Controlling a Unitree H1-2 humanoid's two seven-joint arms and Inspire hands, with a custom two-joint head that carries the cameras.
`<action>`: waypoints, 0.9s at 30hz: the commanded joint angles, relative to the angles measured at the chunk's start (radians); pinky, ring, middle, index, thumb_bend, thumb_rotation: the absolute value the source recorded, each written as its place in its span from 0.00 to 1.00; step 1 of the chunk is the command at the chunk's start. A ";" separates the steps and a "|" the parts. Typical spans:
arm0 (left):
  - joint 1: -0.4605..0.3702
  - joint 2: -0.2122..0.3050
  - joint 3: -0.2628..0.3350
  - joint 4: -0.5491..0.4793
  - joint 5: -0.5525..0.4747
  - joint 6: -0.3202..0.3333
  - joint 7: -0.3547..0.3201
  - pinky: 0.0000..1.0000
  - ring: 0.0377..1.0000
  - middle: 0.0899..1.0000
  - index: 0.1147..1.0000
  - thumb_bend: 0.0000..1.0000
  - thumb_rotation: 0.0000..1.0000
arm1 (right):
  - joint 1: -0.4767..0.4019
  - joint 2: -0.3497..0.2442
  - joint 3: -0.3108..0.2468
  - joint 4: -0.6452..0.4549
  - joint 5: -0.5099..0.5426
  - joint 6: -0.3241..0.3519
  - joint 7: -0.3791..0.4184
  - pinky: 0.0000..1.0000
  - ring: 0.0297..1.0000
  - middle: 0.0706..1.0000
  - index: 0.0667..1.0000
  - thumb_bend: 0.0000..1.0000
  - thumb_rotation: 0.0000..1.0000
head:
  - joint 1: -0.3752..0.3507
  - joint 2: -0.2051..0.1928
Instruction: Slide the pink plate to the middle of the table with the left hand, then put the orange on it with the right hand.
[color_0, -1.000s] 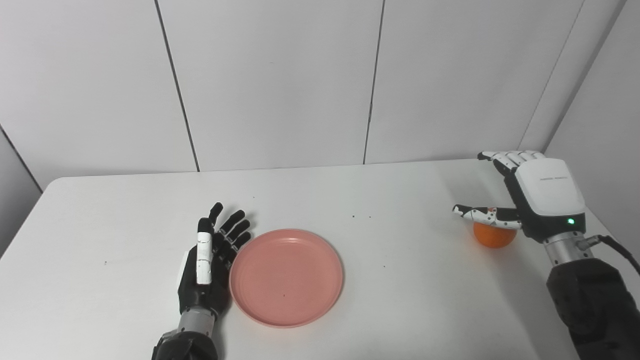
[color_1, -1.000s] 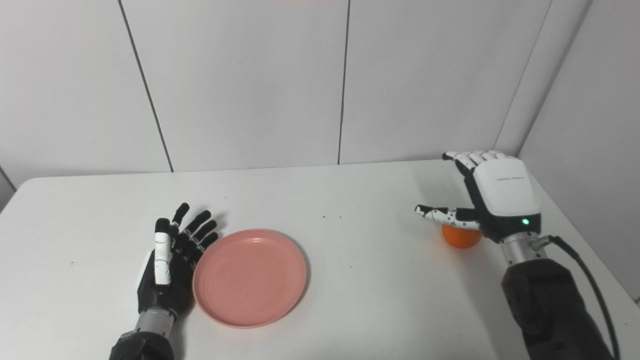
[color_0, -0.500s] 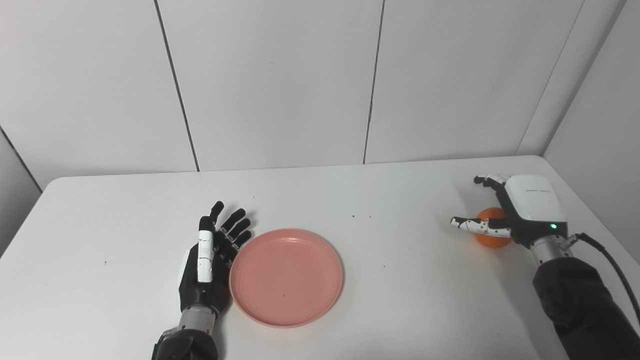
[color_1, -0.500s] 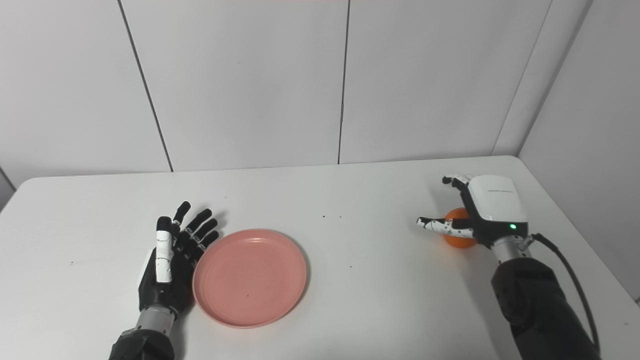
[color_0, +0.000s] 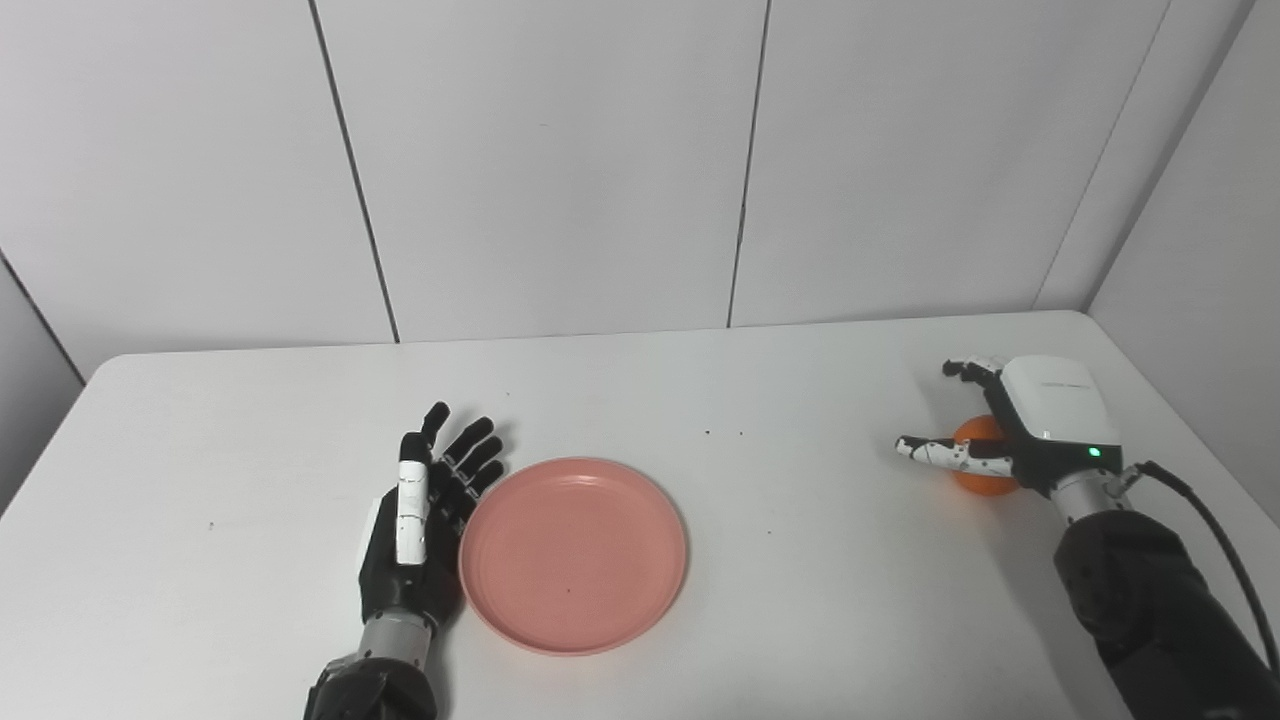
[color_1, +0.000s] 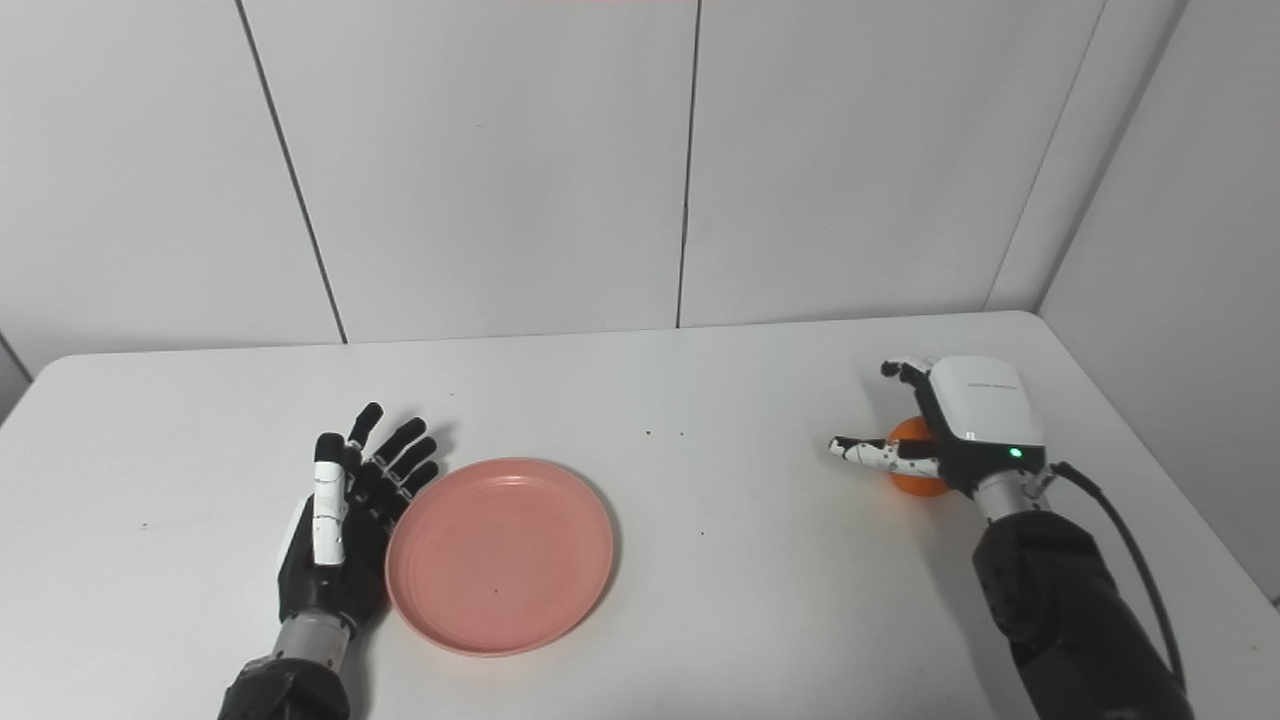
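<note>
The pink plate (color_0: 572, 553) lies flat on the white table (color_0: 640, 400), left of the middle. My left hand (color_0: 420, 530) rests open, edge-on against the plate's left rim, fingers stretched out. The orange (color_0: 978, 470) sits on the table at the far right. My right hand (color_0: 1020, 430) is low around the orange, thumb stretched in front of it and fingers curved over its far side, still spread. The hand covers much of the orange. In the right eye view the plate (color_1: 500, 555) and the orange (color_1: 912, 462) show the same way.
The table's right edge (color_0: 1200, 470) runs close to the right of my right hand. A black cable (color_0: 1210, 515) trails from the right wrist. White wall panels stand behind the table's far edge. A few dark specks (color_0: 722, 434) dot the tabletop.
My right hand has come down from above the orange to table level around it. The left hand and the plate have not moved.
</note>
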 joint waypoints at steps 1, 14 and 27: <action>0.008 -0.001 -0.005 0.011 0.012 0.027 0.006 0.84 0.82 0.80 0.93 0.89 0.82 | -0.041 -0.037 -0.005 -0.011 0.003 0.041 -0.007 0.72 0.72 0.72 0.71 0.89 0.80 | 0.000 0.001; 0.007 0.002 -0.006 0.014 0.009 0.030 0.002 0.85 0.83 0.80 0.93 0.89 0.82 | -0.025 -0.049 0.022 -0.014 0.015 0.073 0.016 0.75 0.74 0.73 0.73 0.88 0.78 | -0.001 0.002; 0.007 0.001 -0.001 0.013 0.006 0.035 0.005 0.85 0.82 0.80 0.93 0.89 0.82 | -0.013 -0.059 0.027 -0.018 0.018 0.097 0.029 0.75 0.74 0.73 0.74 0.89 0.79 | -0.003 0.003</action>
